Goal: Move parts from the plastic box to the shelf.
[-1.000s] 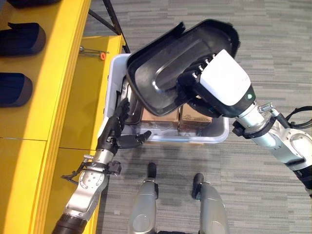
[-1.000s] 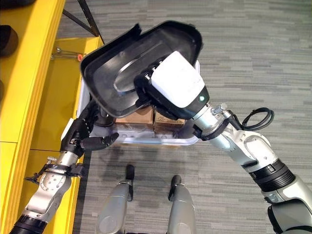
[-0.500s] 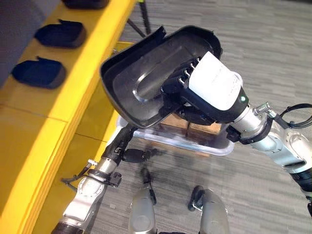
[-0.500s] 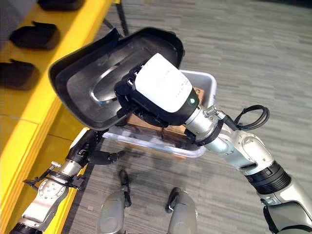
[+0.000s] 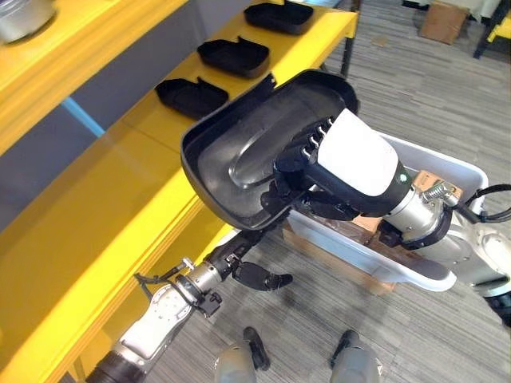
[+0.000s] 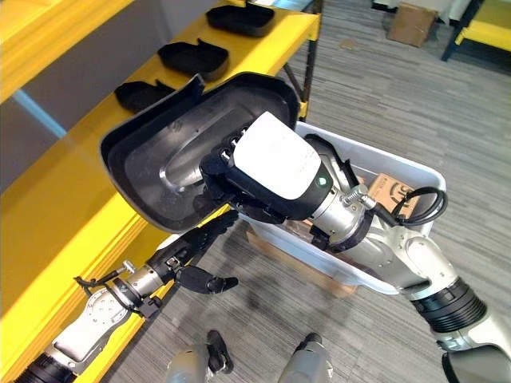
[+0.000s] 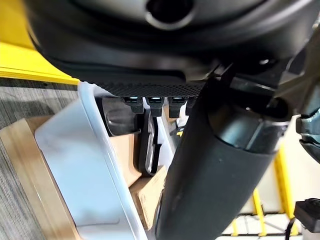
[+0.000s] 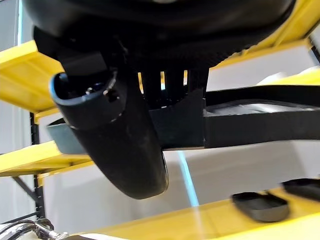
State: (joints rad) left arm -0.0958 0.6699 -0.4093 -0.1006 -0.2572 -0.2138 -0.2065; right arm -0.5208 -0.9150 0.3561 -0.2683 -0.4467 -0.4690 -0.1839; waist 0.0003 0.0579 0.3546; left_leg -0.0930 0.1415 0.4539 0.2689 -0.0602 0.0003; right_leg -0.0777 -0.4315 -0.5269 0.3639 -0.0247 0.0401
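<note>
We see our left hand (image 7: 220,165) close up, its dark thumb running across the view and its fingers (image 7: 150,102) straight in a row. Past them sits the pale plastic box (image 7: 75,155) with brown cardboard boxes (image 7: 145,195) inside, a yellow shelf (image 7: 30,62) beside it.

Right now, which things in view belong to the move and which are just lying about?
In the job:
black part, gripped by the right hand
plastic box
yellow shelf, three black parts already on it
left hand, open below

Lying about:
cardboard box on the floor
metal bowl on the upper shelf
</note>
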